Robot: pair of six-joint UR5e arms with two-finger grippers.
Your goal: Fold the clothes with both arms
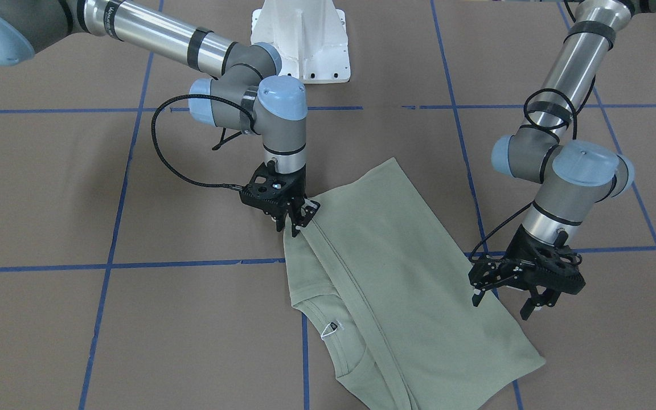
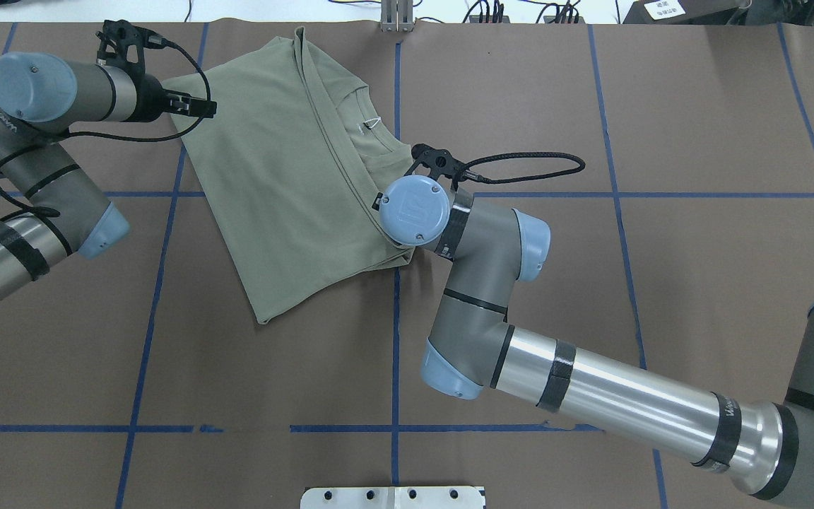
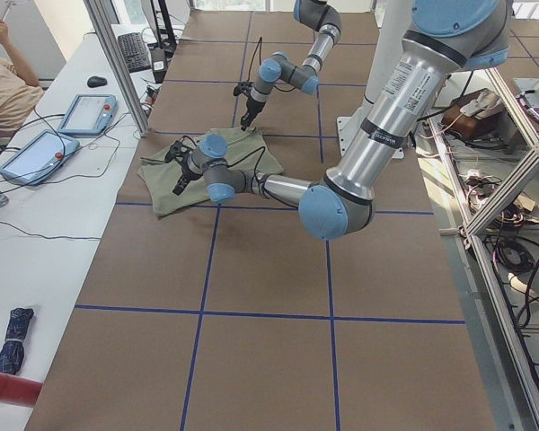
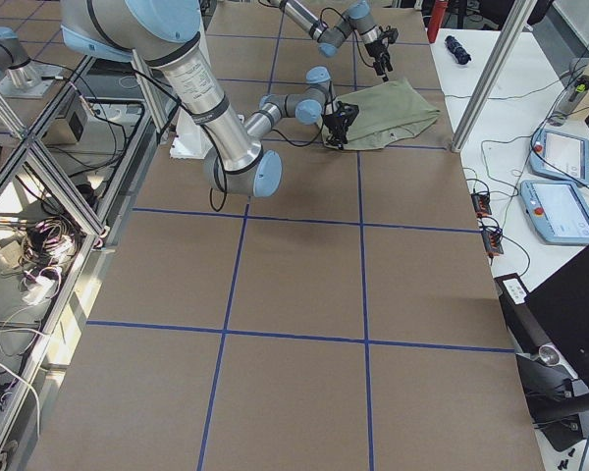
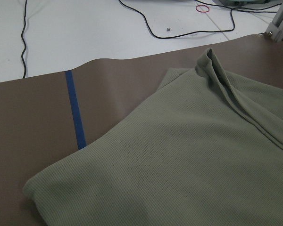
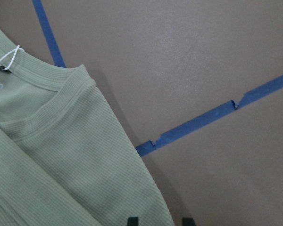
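On the brown worktop (image 1: pixel 49 188), taped into blue squares: right arm (image 1: pixel 151 28) bent down at one long edge of the shirt, left arm (image 1: pixel 578 62) angled over the opposite edge. Between them, toward the side far from the robot, the green shirt (image 1: pixel 408 267), folded lengthwise, flat, askew across a tape line (image 1: pixel 191 263). Right fingers (image 1: pixel 295 228) parted, low at the cloth, straddling its edge, not clamped. Left fingers (image 1: pixel 530 307) spread wide, hovering just above the cloth, holding nothing. White label loop (image 1: pixel 328 330) at the collar.
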